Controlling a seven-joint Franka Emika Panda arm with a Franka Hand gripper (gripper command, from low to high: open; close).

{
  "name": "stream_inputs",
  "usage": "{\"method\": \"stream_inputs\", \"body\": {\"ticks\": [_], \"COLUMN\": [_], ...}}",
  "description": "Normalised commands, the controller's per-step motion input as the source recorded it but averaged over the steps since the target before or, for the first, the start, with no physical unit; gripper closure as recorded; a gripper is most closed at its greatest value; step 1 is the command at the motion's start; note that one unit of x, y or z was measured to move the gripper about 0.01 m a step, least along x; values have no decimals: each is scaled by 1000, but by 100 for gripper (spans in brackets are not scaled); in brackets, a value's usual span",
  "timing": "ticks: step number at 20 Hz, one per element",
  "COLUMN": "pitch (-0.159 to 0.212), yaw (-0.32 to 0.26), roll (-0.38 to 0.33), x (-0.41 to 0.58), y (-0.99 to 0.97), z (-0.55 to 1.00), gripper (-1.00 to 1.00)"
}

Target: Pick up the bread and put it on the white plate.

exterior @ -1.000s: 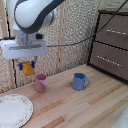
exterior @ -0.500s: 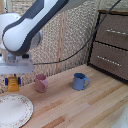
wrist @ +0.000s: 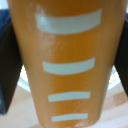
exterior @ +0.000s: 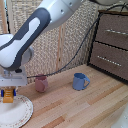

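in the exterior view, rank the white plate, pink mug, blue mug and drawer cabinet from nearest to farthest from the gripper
1. White plate: right under the gripper, which holds the toast over its rim at the exterior view's left.
2. Pink mug: just to the exterior view's right of the gripper.
3. Blue mug: further right, mid-table.
4. Drawer cabinet: far right, at the back.

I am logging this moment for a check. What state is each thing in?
pincer: shut on the toast, above the plate
toast: held in the air, hanging on end, not yet released
white plate: flat on the worktable, nothing on it
pink mug: upright on the worktable
blue mug: upright
drawers: closed
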Motion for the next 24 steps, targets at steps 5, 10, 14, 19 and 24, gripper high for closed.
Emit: {"method": "stream_inputs", "body": {"ticks": [5, 10, 14, 19, 24], "pitch": [19, 28, -65, -29, -157], "yaw": [233, 320, 243, 95, 49], "roll": [-141, -78, -34, 0, -25], "x": [215, 193, 147, 19, 118], "y": [175, 1, 1, -142, -133], "z": [-343, -208, 132, 597, 665], "gripper": [100, 100, -100, -100, -100]}}
